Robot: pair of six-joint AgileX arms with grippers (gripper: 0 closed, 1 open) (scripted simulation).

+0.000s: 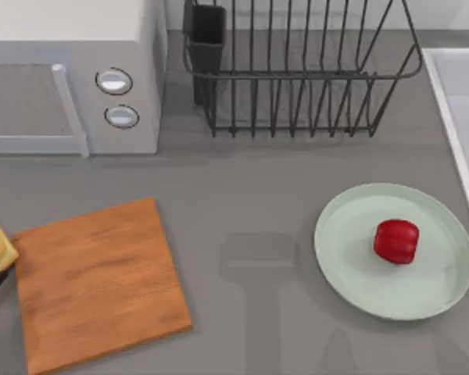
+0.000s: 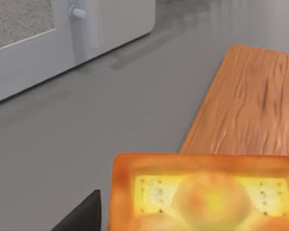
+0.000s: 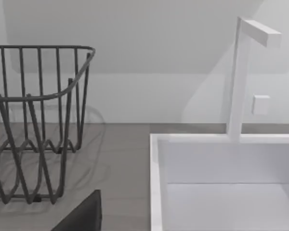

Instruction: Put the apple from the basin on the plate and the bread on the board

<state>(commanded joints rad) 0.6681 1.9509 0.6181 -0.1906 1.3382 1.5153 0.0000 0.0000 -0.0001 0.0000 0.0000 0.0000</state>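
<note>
Bread (image 2: 207, 192) beside board (image 2: 250, 101)

board (image 1: 98, 285) looked like wood with visible grain, matt. apple (image 1: 395, 241) was glossy red, plate (image 1: 352, 273) smooth and pale with a soft sheen. rack (image 1: 297, 70) was thin dark wire. counter (image 1: 242, 203) flat matt grey. bread (image 2: 207, 197) had a glazed, shiny crust.

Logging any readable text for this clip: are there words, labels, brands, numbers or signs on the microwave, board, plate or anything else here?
None can be read in any view.
microwave: two round knobs, no legible markings.
board, plate, apple, bread, dish rack, basin: no text, labels or signs.
</note>
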